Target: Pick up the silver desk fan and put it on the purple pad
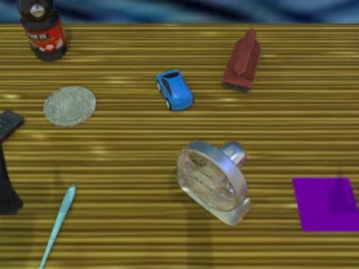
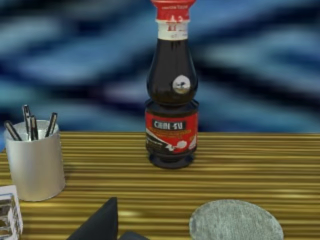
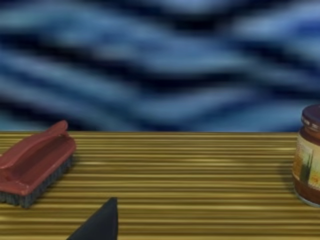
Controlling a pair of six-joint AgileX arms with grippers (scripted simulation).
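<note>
The task has not begun: the silver desk fan [image 1: 213,182] rests untouched just right of centre in the lower half of the top view, ring housing tilted, knob toward upper right. The purple pad [image 1: 326,204] lies flat at the lower right edge, well apart from the fan and bare.

The left arm [image 1: 8,168] sits parked at the left edge of the top view; the right arm does not show there. Each wrist view shows only a dark fingertip, so whether either gripper is open or closed cannot be told.

Judgement: the step in hand is the approach. The fan lies nearer the pad's side, so the right arm seems better placed; the thick rim calls for widely spread fingers.

The surface is a striped yellow-brown table [image 1: 123,168]. Behind it hangs a blurred blue wavy backdrop.

Also present:
- blue toy car [image 1: 174,89]
- red scrubbing brush [image 1: 242,61]
- grey speckled disc [image 1: 69,105]
- dark sauce bottle [image 1: 42,29]
- teal stick-like tool [image 1: 58,223]
</note>
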